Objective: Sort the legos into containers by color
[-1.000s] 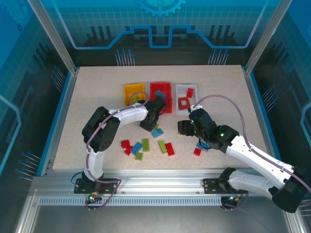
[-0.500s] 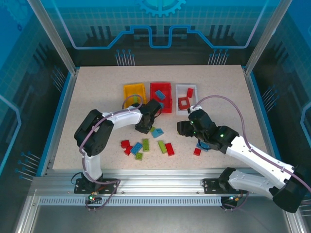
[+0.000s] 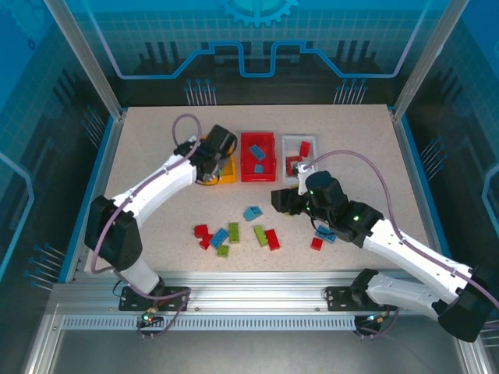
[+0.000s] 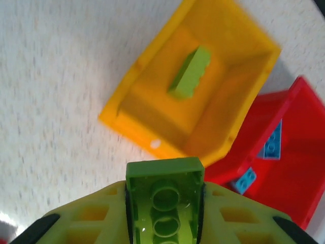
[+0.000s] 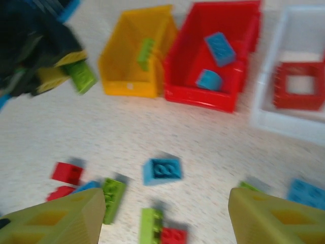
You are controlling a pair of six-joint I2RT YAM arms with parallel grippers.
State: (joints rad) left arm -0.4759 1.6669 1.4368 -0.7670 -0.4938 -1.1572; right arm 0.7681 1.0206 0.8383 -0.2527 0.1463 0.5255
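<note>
Your left gripper [image 4: 165, 216] is clamped on a green lego [image 4: 165, 195], which shows its hollow underside to the left wrist camera. From above, that gripper sits at the near left corner of the yellow bin [image 4: 133, 119] (how high above the bin it hangs, you cannot tell). A second green lego [image 4: 190, 72] lies inside the yellow bin.

The red bin [image 3: 249, 140] stands just beside the yellow one, on its right, with two blue legos [image 3: 256, 153] in it. To the right of that, the white bin [image 3: 286, 152] holds red pieces [image 3: 293, 165].

Your right gripper [image 5: 163, 216] has its fingers well apart with nothing between them. It hovers over the middle of the tabletop [image 3: 156, 156], in front of the white bin.

Two blue bricks lie on the tabletop near that gripper. Closer to the arm bases, the loose legos [image 3: 233, 232] are scattered in a row: red, blue and green ones mixed, some touching each other. A red one [image 3: 316, 243] lies apart on the right, near the right arm.
</note>
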